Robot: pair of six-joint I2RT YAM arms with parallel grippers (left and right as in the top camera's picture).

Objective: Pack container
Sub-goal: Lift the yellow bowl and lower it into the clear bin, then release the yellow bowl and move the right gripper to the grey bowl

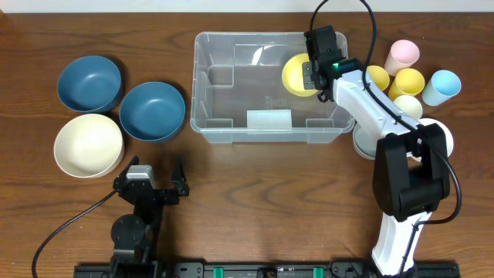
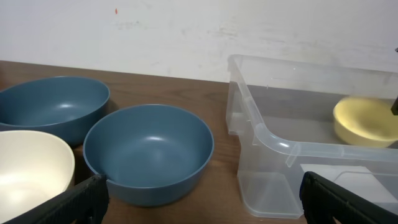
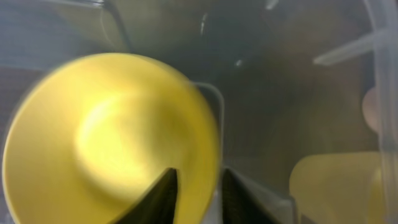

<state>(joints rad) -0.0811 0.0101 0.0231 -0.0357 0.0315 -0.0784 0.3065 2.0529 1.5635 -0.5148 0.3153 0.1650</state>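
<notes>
The clear plastic container (image 1: 231, 93) stands at the table's middle back; it also shows in the left wrist view (image 2: 273, 143). My right gripper (image 1: 318, 73) is inside its right end, partly open around the rim of a yellow bowl (image 1: 297, 75). In the right wrist view the bowl (image 3: 106, 137) fills the left half, with one finger inside and one outside its rim (image 3: 198, 186). My left gripper (image 1: 153, 179) is open and empty near the front left, well above the table (image 2: 199, 193).
Two blue bowls (image 1: 89, 82) (image 1: 152, 110) and a cream bowl (image 1: 88, 144) sit to the left. Yellow (image 1: 407, 80), pink (image 1: 403, 54), light blue (image 1: 442, 86) and cream (image 1: 409, 106) cups stand to the right of the container, with a white bowl (image 1: 363, 143) below them.
</notes>
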